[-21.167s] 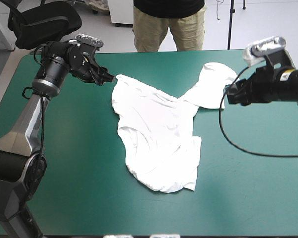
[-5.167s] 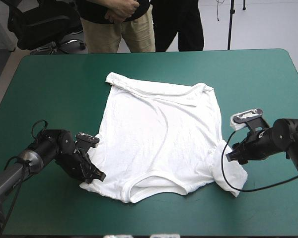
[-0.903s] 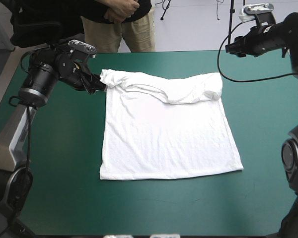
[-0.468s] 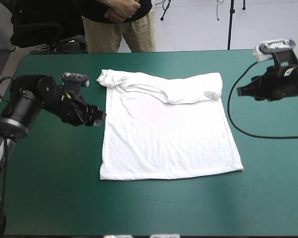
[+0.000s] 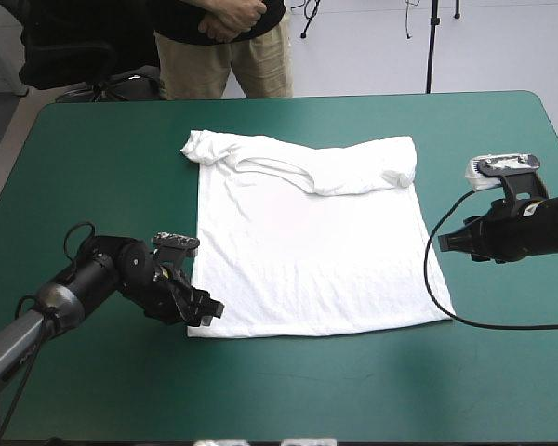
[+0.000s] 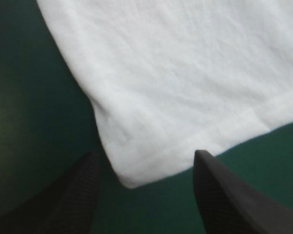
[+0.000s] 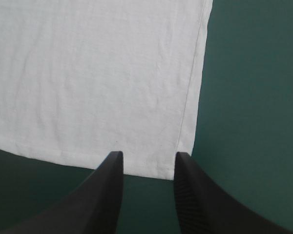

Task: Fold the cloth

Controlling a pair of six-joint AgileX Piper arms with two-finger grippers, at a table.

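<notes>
So the T-shirt is lying flat in the middle of the teal-green surface. The collar end, with the sleeves bunched in, points to 12 o'clock and the hem to 6. The hem line runs 9 to 3, and the shirt looks a touch wider 9 to 3 than it is long.

The thing that matters here is the two hem corners. The left jaws are right at the shirt's 7 o'clock corner. In the left wrist view the T-shirt pokes that corner straight into the gap between the two black fingers, which are spread wide and have nothing in them. The cloth isn't pinched yet.

The right jaws are also parted and empty, with a narrower gap. From above they sit off the shirt's side edge at about 4 o'clock, a bit toward 12 from the 5 o'clock corner. The right wrist view shows the T-shirt with its hem just ahead of the fingertips and the corner by one finger. Those jaws are still well above the cloth, so take that one loosely.

My read is that the left arm is the closer of the two and already lined up on its corner. The right arm probably needs a small nudge toward 6 and a move down before it closes. After that, I'd guess both corners get carried toward 12 to fold hem to collar.
</notes>
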